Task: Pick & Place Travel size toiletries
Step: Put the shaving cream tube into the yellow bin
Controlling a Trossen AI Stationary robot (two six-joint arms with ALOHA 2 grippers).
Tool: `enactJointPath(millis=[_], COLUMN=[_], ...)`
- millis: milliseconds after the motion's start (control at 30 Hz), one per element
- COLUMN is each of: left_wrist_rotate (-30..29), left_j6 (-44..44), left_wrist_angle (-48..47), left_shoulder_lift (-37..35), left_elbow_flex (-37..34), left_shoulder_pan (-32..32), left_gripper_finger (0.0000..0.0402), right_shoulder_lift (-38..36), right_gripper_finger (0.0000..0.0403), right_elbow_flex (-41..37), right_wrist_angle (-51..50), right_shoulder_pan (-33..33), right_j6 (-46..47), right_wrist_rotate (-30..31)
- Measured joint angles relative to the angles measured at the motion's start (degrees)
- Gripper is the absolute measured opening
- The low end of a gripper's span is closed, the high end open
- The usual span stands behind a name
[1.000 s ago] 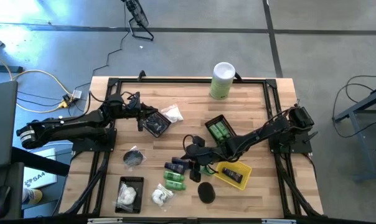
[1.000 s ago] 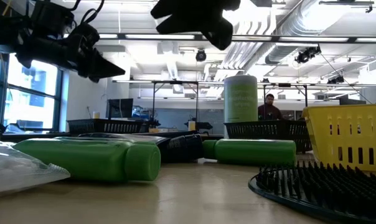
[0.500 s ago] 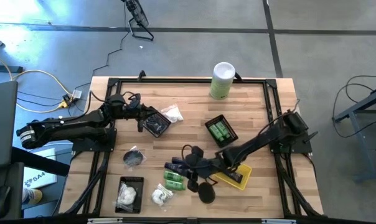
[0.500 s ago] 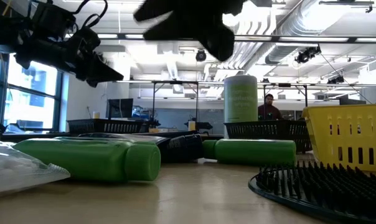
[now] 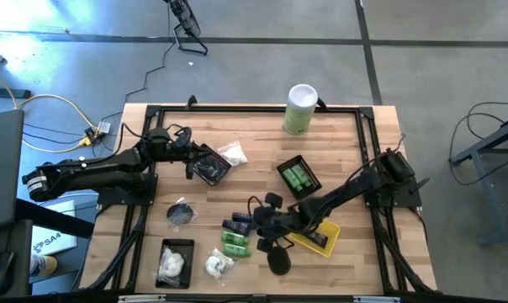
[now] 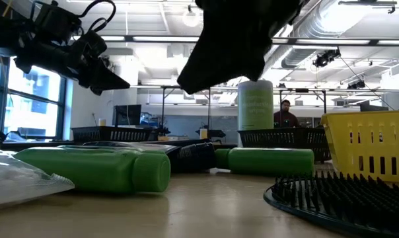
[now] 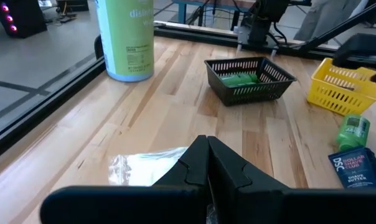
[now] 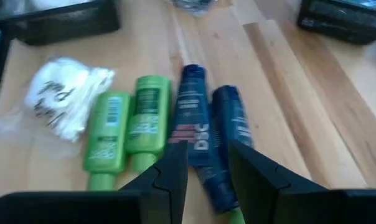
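Toiletries lie clustered on the counter (image 5: 355, 143): in the right wrist view we see our right hand (image 8: 205, 163) part open and empty, fingers apart just above the two navy tubes (image 8: 200, 127), with two green bottles (image 8: 127, 127) at their 9 o'clock and a white packet (image 8: 63, 99) beyond. Our left hand (image 7: 206, 163) is closed, empty, over another packet (image 7: 141, 167).

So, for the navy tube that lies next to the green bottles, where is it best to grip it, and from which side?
Probably across the middle of the navy tube, coming down from above. It lies flat on the table, a green bottle close on one long side and a second navy tube on the other, so gaps are narrow. The right end effector, open, is already lined up over it.
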Motion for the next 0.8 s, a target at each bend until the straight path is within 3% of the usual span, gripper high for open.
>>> enactJointPath(millis=[200, 567, 800], left_wrist_rotate=[0.0, 0.03, 0.05], left_j6=[0.16, 0.16, 0.13], left_wrist_angle=[0.04, 0.02, 0.01], left_shoulder_lift=[-0.01, -0.01, -0.01], left_elbow_flex=[0.0, 0.0, 0.0], left_shoulder_pan=[0.0, 0.0, 0.0], left_gripper_finger=[0.0, 0.0, 0.0], right_shoulder_lift=[0.0, -0.04, 0.95], right_gripper_finger=[0.0119, 0.0239, 0.0227], right_elbow_flex=[0.0, 0.0, -0.02], right_wrist_angle=[-0.09, -0.62, -2.29], right_shoulder_pan=[-1.7, -3.23, -4.21], right_j6=[0.32, -0.79, -1.11], right_wrist_rotate=[0.21, 0.3, 0.07])
